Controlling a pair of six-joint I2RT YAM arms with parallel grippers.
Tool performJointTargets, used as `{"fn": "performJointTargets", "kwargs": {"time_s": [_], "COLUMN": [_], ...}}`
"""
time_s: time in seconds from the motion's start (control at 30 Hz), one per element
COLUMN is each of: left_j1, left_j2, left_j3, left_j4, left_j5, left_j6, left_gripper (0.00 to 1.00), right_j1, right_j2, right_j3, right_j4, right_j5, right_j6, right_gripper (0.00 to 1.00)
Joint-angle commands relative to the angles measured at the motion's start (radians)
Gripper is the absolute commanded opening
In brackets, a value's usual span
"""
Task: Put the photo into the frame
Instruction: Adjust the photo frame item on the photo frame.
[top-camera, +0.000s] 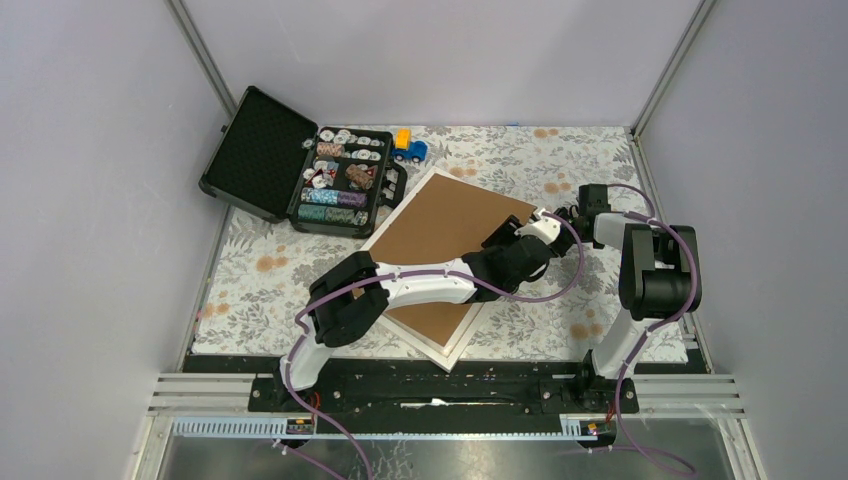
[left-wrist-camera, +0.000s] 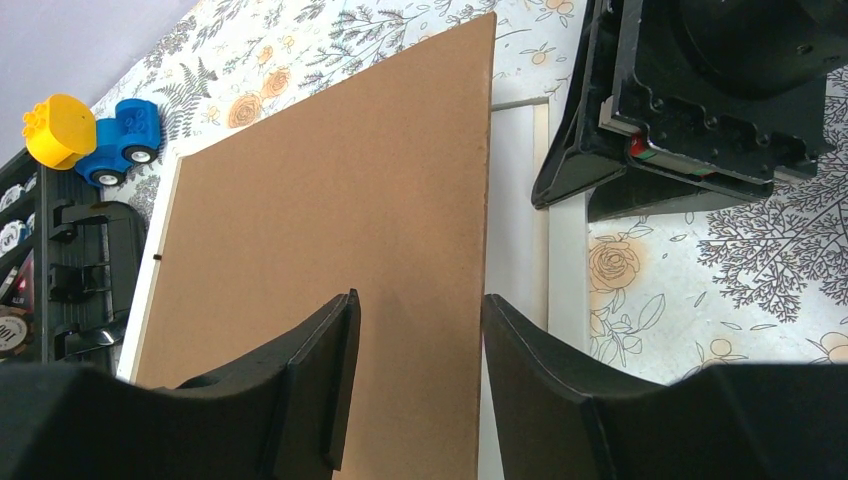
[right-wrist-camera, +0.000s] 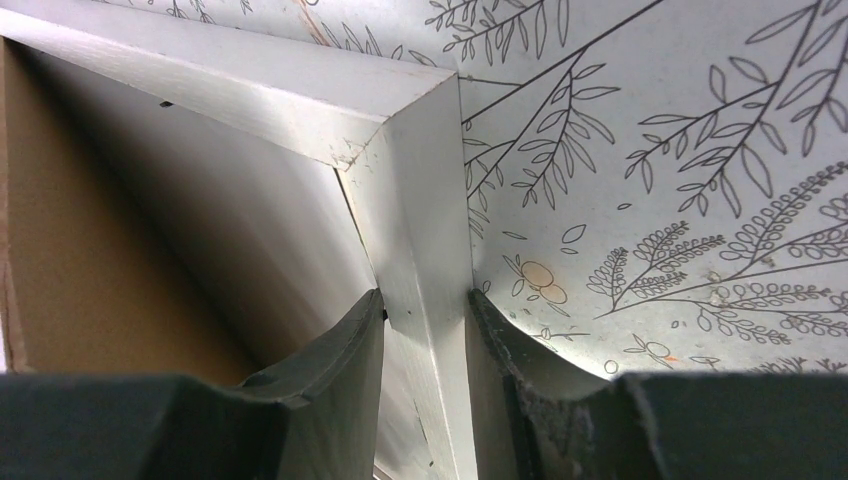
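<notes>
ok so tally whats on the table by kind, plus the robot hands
white frame: 1
brown board: 1
chip case: 1
toy truck: 1
hands: 2 (left hand, right hand)
total: 6

The left arm (top-camera: 410, 285) has long white link shells set between chunky black joint housings. The right arm (top-camera: 655, 265) shows mostly bulky black blocks. Lilac cables (top-camera: 530, 297) loop loosely along both. The bases are bolted to a black plate (top-camera: 440, 385). The left end effector (left-wrist-camera: 418, 385) and right end effector (right-wrist-camera: 425, 390) each carry two matte black, wedge-shaped fingers (right-wrist-camera: 330, 390).
</notes>
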Motion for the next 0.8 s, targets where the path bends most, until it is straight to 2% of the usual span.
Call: {"fn": "performJointTargets", "kwargs": {"time_s": [0.0, 0.37, 0.77], "left_j1": [0.025, 0.025, 0.025], "left_j2": [-0.068, -0.07, -0.076], "left_j3": [-0.02, -0.043, -0.054], "left_j4": [-0.017, -0.02, -0.022], "left_j5": [-0.074, -0.077, -0.07], "left_j6": [0.005, -0.001, -0.001], "left_gripper": [0.53, 0.52, 0.51], "right_j1": [0.011, 0.013, 0.01], "right_j2": [0.025, -0.053, -0.097], "right_j3": [-0.014, -0.086, -0.152], "right_j4": [-0.076, 0.057, 0.202], "right_j5": [0.133, 0.177, 0.084], "right_j6": [-0.038, -0.191, -0.156], "right_gripper": [0.0, 0.0, 0.0]}}
